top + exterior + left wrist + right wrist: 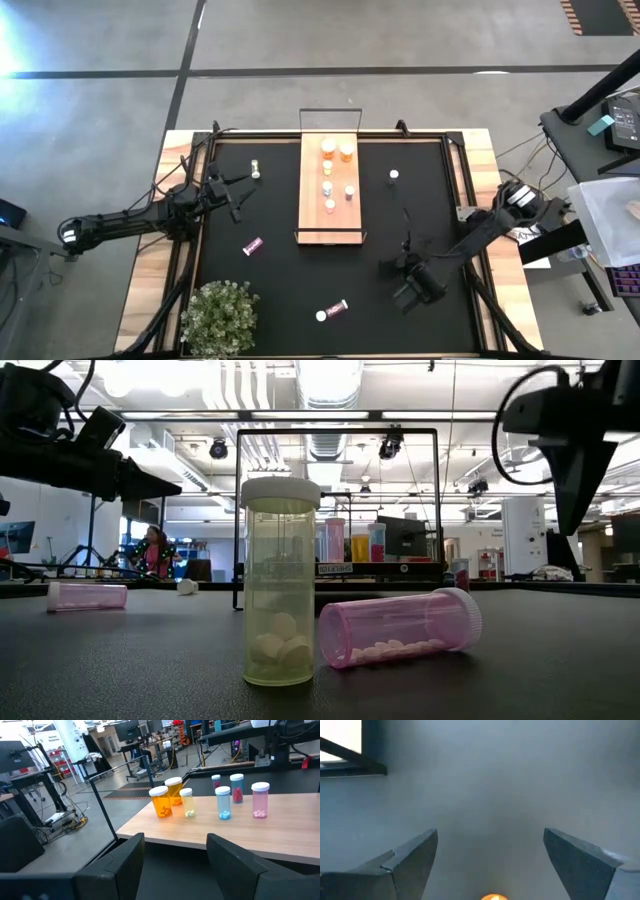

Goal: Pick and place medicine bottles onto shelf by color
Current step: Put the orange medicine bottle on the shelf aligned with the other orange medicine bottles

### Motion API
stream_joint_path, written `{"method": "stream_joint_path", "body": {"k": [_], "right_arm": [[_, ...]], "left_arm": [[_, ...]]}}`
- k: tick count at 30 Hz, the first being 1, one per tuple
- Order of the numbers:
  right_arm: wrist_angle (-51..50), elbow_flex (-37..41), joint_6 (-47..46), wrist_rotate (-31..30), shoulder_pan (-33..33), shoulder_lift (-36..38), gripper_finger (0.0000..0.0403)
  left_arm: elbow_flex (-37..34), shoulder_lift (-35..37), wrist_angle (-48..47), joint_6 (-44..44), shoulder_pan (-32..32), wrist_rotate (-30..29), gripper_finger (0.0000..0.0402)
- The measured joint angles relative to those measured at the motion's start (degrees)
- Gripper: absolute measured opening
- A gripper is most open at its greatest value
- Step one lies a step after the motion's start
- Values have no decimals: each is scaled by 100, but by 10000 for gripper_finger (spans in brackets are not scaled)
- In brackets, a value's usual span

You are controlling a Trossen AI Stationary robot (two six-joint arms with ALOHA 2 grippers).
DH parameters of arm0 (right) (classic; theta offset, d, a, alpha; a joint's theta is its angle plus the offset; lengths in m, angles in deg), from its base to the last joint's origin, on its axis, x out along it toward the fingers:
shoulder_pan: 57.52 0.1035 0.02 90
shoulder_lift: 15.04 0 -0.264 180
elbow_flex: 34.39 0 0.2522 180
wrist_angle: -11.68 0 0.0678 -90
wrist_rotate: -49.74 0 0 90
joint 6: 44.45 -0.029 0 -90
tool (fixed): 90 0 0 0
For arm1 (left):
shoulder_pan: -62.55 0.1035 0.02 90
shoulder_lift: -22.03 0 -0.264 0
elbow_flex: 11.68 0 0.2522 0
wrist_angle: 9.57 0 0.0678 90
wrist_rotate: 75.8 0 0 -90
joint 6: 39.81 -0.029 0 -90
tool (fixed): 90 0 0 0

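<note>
I am between picks: both my pincers carry nothing, and several bottles are already sorted on the shelf. My left pincer hangs spread, with nothing between its fingers, over the tabletop just left of the shelf, facing it. From its wrist I see two amber bottles standing together at one end of the board, then a pale yellowish one, a blue one and a pink one further along.

My right pincer is spread wide and points down at bare black mat on the right side, holding nothing. An orange glow sits at the edge of its wrist view; what it is, I cannot tell.

Still loose on the tabletop are a pink bottle on its side near the plant, a white-capped bottle by the left arm, another white-capped bottle right of the shelf, and at the front a standing pale bottle just beside a lying pink bottle.

I judge the next move is a fresh pick. For my left pincer the fallen pink bottle lies near; I must come down over it with my fingers across its body, not along it. It will then need setting upright beside the pink one on the shelf.
</note>
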Motion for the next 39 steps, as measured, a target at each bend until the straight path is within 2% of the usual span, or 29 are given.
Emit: {"method": "stream_joint_path", "body": {"k": [9,12,16,39], "right_arm": [[-630,-1140,-394,21,281,-639,338],[-767,-1313,-706,300,353,-758,334],[-887,-1380,-1207,806,440,-888,334],[-448,-1507,-1927,863,647,-1301,329]], "left_arm": [[0,-2,0,1,1,0,199],[0,-2,0,1,-1,0,199],[0,-2,0,-1,1,0,199],[0,-3,-2,0,1,0,199]]}}
